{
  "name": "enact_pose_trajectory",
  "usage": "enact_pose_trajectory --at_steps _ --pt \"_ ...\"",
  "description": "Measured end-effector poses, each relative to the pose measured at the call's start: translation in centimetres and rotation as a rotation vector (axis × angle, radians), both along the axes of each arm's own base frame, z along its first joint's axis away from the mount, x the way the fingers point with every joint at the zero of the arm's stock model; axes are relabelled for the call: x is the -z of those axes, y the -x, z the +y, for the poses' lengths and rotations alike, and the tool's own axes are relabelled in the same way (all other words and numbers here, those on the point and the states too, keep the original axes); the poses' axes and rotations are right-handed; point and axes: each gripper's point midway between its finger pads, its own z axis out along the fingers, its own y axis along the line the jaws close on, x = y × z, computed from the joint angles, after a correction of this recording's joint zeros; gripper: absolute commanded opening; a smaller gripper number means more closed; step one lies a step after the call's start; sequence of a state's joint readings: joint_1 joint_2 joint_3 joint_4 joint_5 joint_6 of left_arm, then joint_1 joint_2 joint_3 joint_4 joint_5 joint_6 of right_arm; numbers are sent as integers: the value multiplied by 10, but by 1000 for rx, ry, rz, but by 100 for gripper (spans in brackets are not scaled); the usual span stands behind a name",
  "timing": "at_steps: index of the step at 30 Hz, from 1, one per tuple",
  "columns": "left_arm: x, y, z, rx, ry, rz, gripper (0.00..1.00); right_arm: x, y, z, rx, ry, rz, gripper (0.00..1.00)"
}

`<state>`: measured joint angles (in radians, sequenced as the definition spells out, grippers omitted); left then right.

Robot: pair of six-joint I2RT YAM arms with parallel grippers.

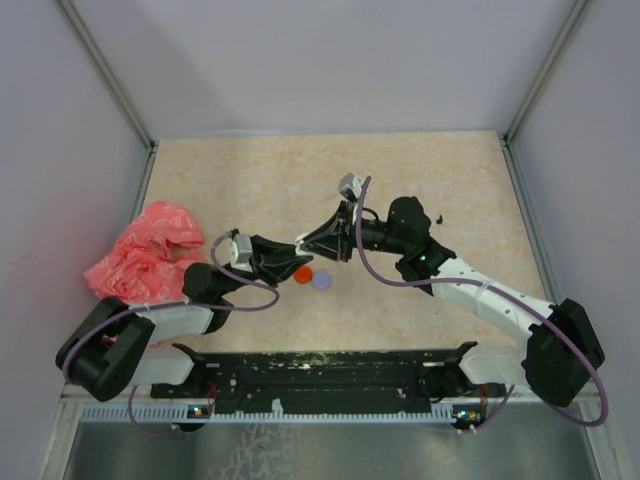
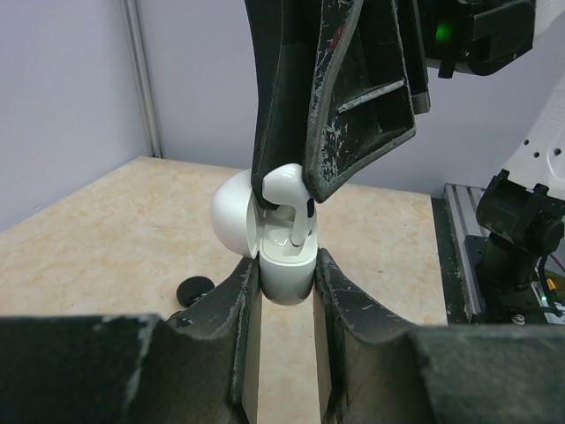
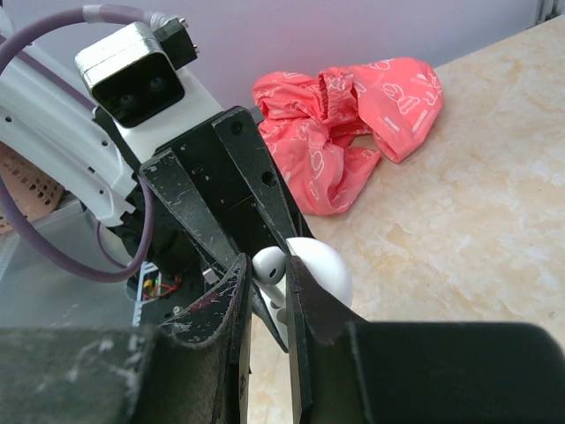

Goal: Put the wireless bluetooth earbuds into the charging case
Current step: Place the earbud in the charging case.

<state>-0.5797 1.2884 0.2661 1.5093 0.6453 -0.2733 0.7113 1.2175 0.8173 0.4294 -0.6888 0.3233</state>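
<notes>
Earbud [image 2: 284,181] at open case [image 2: 287,281]; pink bag [image 1: 145,255], red disc [image 1: 302,273], lilac disc [image 1: 321,280] nearby.

The left arm [image 1: 150,325] and the right arm [image 1: 490,300] look the same: white shell links between bulky black joints. A purple cable [image 3: 40,29] runs in loops along each one. The fingers [image 2: 237,305] are black, wedge-shaped and full of pale scratches. A small green light [image 1: 423,258] glows on the right arm. A grey box camera [image 3: 132,75] sits on each wrist. Both bases stand on a black rail [image 1: 320,372].
</notes>
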Motion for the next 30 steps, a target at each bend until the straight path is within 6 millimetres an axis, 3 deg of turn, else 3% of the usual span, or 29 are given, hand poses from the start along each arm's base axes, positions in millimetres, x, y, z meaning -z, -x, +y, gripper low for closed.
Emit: enact_pose_trajectory --at_steps 30 --pt "6 8 0 52 13 100 0 6 6 0 -20 -18 32 13"
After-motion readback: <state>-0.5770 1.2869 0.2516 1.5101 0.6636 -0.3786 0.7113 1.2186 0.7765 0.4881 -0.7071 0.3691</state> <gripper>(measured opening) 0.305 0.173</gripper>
